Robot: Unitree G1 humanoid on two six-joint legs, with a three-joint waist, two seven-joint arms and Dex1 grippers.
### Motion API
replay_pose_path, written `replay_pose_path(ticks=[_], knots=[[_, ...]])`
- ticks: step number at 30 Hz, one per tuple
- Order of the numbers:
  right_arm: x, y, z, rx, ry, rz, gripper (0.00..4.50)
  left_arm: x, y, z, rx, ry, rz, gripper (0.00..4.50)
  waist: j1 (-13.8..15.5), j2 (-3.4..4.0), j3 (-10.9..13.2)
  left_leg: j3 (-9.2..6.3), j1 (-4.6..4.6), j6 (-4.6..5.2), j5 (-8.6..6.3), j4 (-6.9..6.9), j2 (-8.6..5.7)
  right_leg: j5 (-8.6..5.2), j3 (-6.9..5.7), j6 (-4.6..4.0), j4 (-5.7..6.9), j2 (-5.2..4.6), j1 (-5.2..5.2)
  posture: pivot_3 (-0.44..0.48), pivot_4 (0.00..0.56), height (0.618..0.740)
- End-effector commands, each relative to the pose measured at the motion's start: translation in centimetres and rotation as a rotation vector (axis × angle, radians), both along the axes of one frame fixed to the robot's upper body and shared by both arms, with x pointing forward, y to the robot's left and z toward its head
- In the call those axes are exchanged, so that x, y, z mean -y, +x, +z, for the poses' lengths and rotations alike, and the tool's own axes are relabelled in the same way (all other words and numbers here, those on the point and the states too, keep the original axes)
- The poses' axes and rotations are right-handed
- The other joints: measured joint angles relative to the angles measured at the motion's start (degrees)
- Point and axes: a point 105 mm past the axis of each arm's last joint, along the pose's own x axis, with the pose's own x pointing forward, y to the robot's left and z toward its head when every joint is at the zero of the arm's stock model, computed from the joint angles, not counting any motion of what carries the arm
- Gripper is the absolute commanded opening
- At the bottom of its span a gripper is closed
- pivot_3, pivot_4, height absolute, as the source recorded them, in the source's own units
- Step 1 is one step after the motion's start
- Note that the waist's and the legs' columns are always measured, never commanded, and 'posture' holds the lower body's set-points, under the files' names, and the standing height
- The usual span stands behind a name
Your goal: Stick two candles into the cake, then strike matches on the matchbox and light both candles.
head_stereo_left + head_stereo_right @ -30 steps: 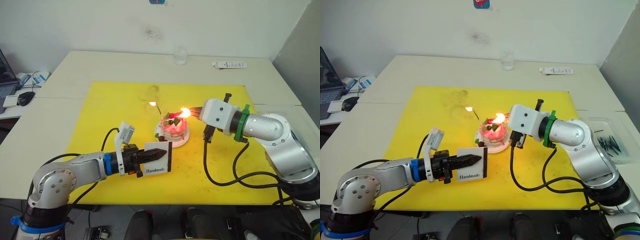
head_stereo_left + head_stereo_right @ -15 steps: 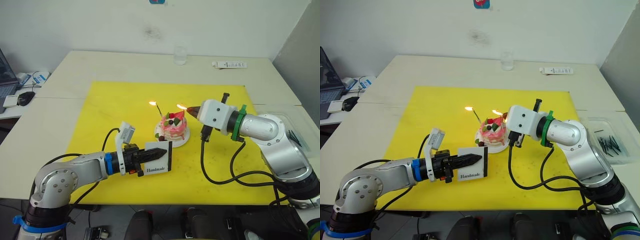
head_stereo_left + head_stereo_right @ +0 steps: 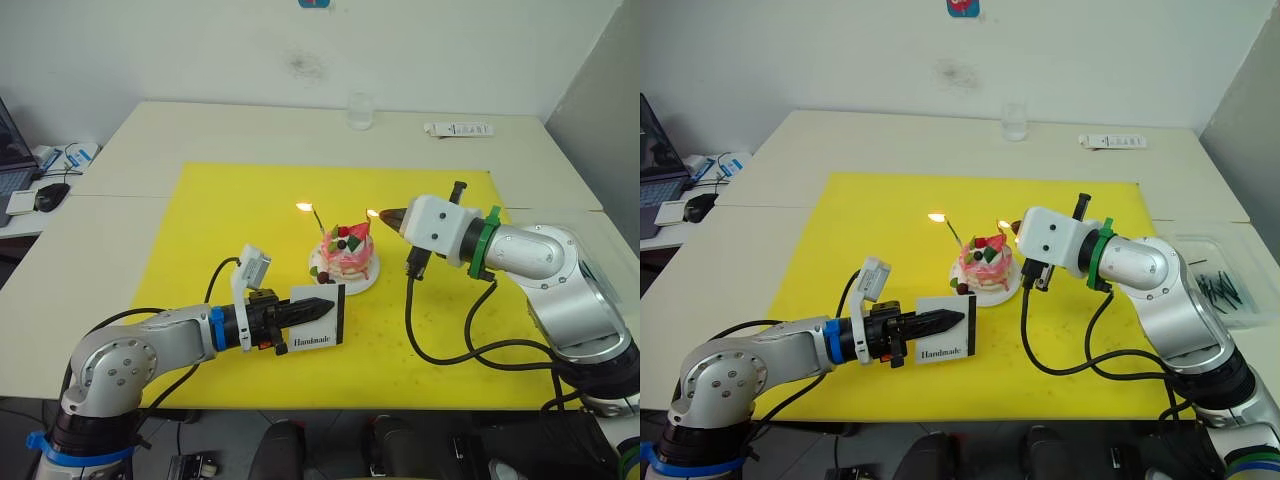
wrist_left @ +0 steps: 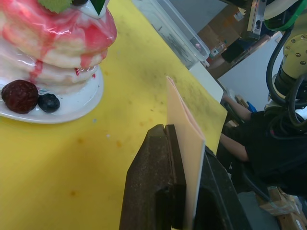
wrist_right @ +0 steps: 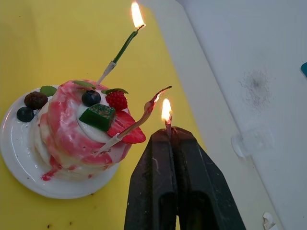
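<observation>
We pinch burning match in right gripper: short, brittle, grip tail. Left gripper clamps light matchbox.

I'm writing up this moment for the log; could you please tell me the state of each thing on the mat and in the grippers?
green candle: stuck in the cake, lit
pinkish-tan candle: stuck in, tilted, unlit
cake: on its plate
match: burning, held by the right gripper
matchbox: on edge, clamped in the left gripper
</observation>
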Motion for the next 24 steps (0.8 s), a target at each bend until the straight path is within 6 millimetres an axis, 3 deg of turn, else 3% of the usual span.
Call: replay_pose_path(ticks=[1, 24], knots=[[-0.20, -0.49, 1.46, 0.071, 0.006, 0.020, 0.06, 0.43, -0.10, 0.69, 0.037, -0.020, -0.020, 0.00, 0.00, 0.00, 0.00, 0.00, 0.00, 0.00, 0.00, 0.00, 0.00, 0.00, 0.00, 0.00, 0.00, 0.00, 0.00, 0.000, 0.150, 0.740], [-0.65, -1.04, 0.80, 0.073, -0.013, 0.049, 0.06, 0.44, -0.04, 0.43, 0.040, -0.020, -0.014, 0.00, 0.00, 0.00, 0.00, 0.00, 0.00, 0.00, 0.00, 0.00, 0.00, 0.00, 0.00, 0.00, 0.00, 0.00, 0.00, 0.000, 0.150, 0.740]])
